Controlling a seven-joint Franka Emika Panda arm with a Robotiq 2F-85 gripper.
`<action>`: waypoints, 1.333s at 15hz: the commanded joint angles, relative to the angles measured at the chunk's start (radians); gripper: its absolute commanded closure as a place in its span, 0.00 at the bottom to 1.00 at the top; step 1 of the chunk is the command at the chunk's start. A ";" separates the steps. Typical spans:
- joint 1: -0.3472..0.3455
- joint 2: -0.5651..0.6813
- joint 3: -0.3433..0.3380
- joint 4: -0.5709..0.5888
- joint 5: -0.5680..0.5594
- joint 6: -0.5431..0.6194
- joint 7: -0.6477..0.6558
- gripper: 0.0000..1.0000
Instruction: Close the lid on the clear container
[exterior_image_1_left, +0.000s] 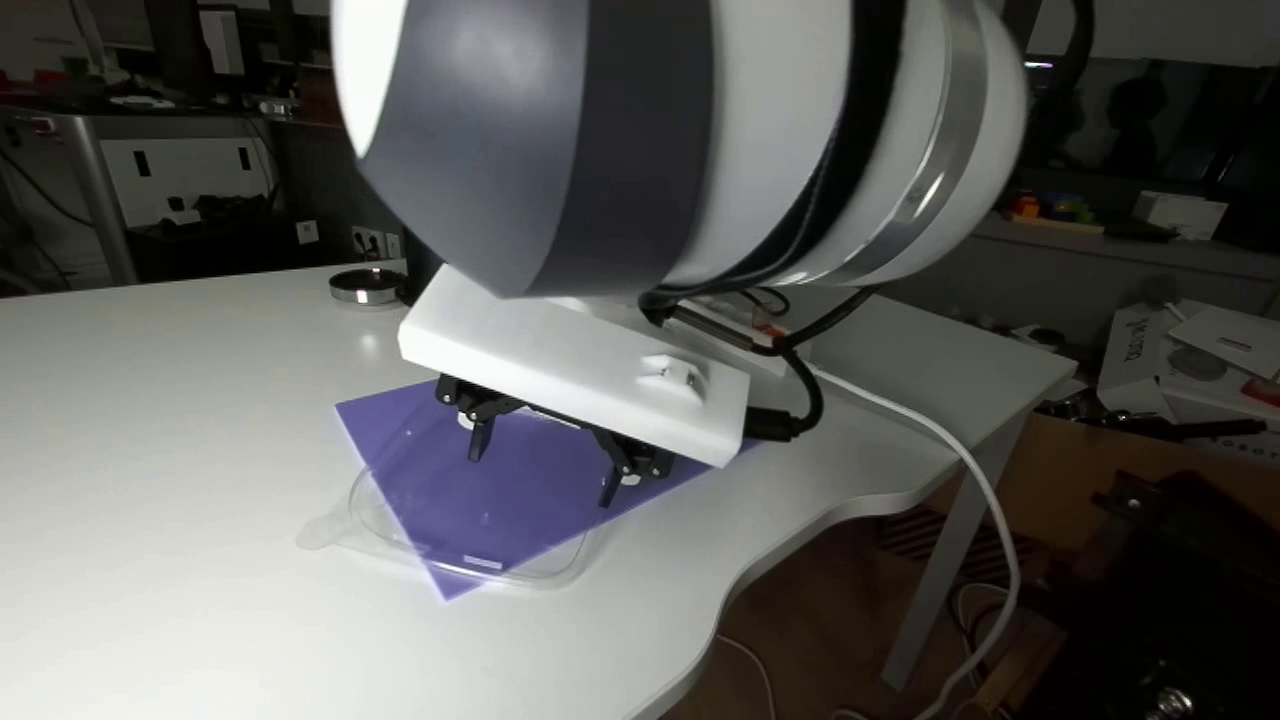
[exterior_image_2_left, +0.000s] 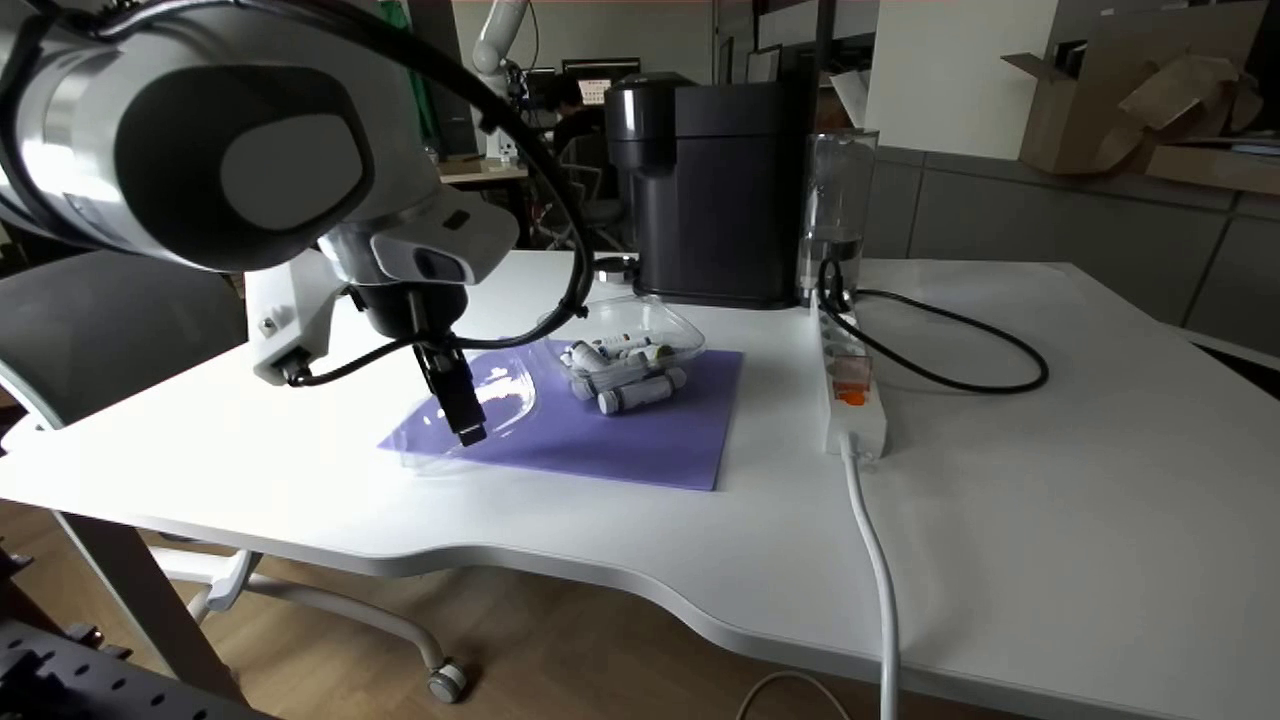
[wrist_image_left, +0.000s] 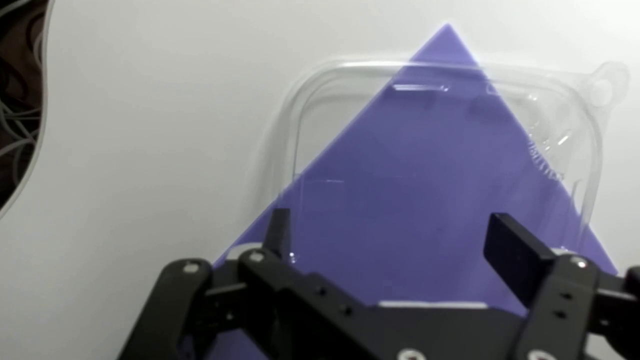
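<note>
White tabletop spans an exterior view, with a black coffee machine at upper middle and a power strip right of centre. Near the centre, the clear container sits uncovered on a purple mat, pale cylinder pieces showing through its wall. To its left, below the gripper, the lid is mostly glare; whether the two touch, I cannot tell.

In an exterior view, the wrist housing fills the middle. Its fingers hang spread with nothing pinched, over the lid, which lies toward lower left. The container is out of sight, probably behind the housing.

Across the wrist view the lid takes the centre, its tab at upper right; the parted fingers reach over its lower portion. I judge this the approach, no hold taken yet. Next, I think, the gripper must catch a free edge or tab and bring the lid over: a swing if hinged, a lift if loose. Which, I cannot tell: the lower edge vanishes behind the gripper.
</note>
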 joint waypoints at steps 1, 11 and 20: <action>-0.045 -0.008 0.031 -0.006 -0.011 -0.026 0.053 0.00; 0.022 -0.027 -0.024 -0.005 0.056 -0.022 0.042 0.00; -0.022 0.004 0.002 -0.013 0.001 0.018 0.040 0.00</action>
